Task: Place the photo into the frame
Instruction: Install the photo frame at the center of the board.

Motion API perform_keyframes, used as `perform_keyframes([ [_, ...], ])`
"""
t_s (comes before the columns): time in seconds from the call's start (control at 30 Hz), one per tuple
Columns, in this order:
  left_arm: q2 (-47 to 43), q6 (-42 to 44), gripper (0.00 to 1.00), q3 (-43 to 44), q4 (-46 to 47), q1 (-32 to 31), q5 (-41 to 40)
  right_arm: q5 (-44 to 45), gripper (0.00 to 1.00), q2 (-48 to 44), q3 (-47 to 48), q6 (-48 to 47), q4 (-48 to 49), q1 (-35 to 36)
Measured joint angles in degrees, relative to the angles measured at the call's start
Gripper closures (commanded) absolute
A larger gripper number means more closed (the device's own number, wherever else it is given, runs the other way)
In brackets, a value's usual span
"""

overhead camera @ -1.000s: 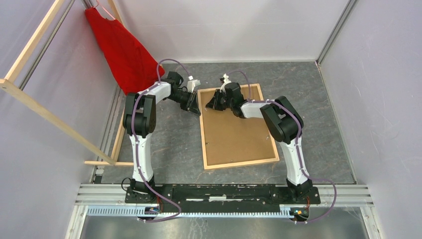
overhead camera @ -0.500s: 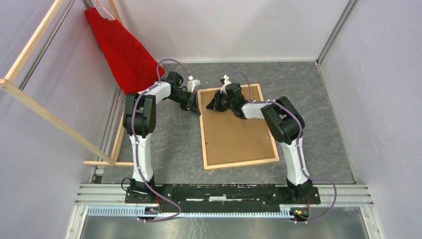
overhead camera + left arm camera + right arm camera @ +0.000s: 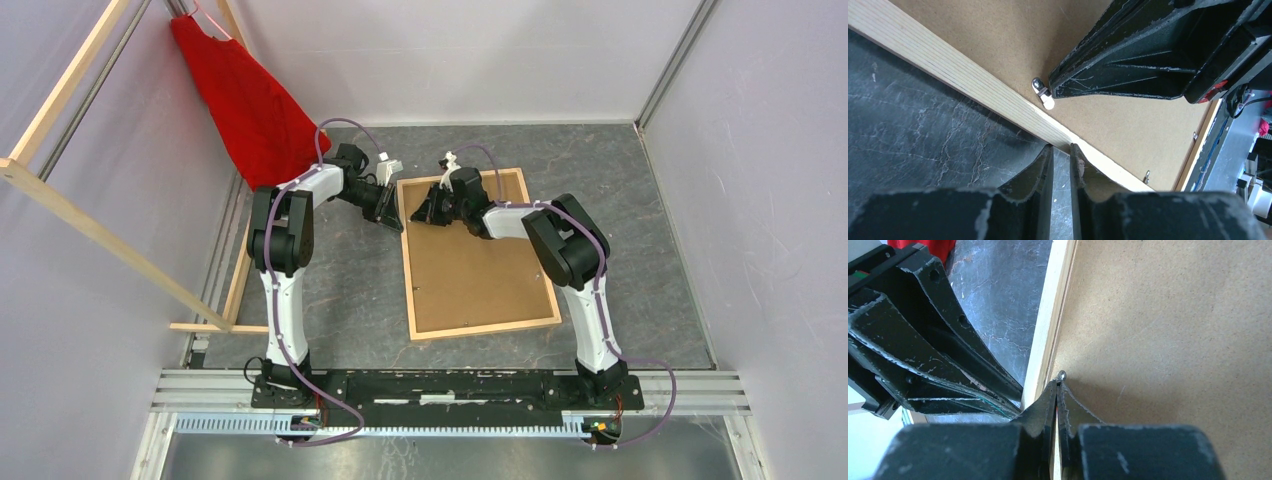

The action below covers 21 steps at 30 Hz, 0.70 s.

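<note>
Even, diffuse light from above fills the overhead view. The pale walls [image 3: 450, 50] are bright, the dark worktop [image 3: 650, 200] looks matte, and shadows are faint and soft-edged. On the left wrist camera, the frame [image 3: 948, 70] shows crisp wood grain and a metal clip [image 3: 1037, 83] catches a small glint. The left tool [image 3: 1061, 148] sits dark and slightly soft close to the lens, and the far right edge is washed out. On the right wrist camera, the right tool [image 3: 1057, 385] is near-black and blurred at the bottom. It casts a soft shadow on the evenly lit backing board [image 3: 1173, 330], and the lower-left corner is blown to white.
</note>
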Motion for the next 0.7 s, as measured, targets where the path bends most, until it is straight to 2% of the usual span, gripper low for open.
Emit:
perform_keyframes([
  [0.7,-0.1,0.0,0.79,-0.4,0.3,0.0,0.0,0.1,0.92,1.6,2.2,2.8,-0.5,0.1],
])
